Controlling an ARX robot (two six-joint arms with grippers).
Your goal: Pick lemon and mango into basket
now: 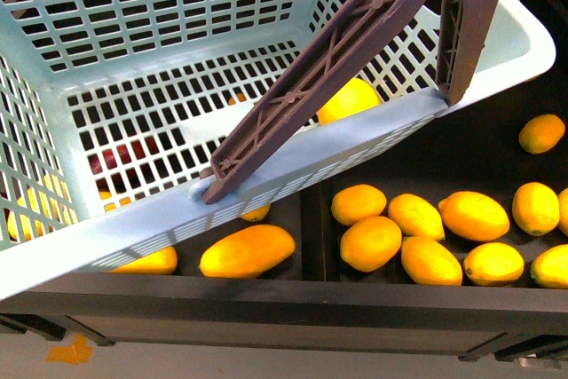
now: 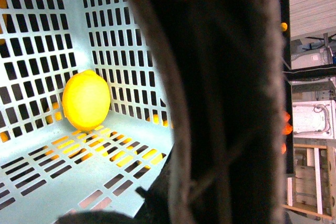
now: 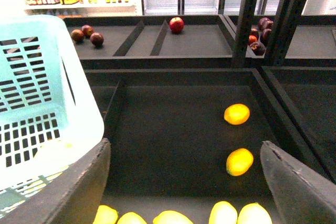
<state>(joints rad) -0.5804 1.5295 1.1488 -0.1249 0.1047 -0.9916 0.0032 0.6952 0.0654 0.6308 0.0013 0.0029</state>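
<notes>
The turquoise basket [image 1: 293,161] hangs tilted over the fruit bins and fills the front view's upper left. My left gripper [image 2: 210,203] is shut on its brown-grey handle [image 2: 210,103], which hides the fingers. One lemon [image 1: 351,99] lies inside the basket, against a corner wall in the left wrist view [image 2: 86,100]. Dark red mango skin [image 1: 114,160] shows through the floor slots; I cannot tell whether it is in the basket or under it. My right gripper [image 3: 184,182] is open above the lemon bin, with a loose lemon [image 3: 239,161] below, between its fingers.
Several lemons [image 1: 426,237] fill the right bin. Long yellow mangoes [image 1: 247,250] lie in the bin under the basket, past a dark divider [image 1: 315,237]. Further back, a shelf holds a red fruit [image 3: 176,24] and dark fruits [image 3: 86,34]. Dark uprights [image 3: 247,19] rise at the back.
</notes>
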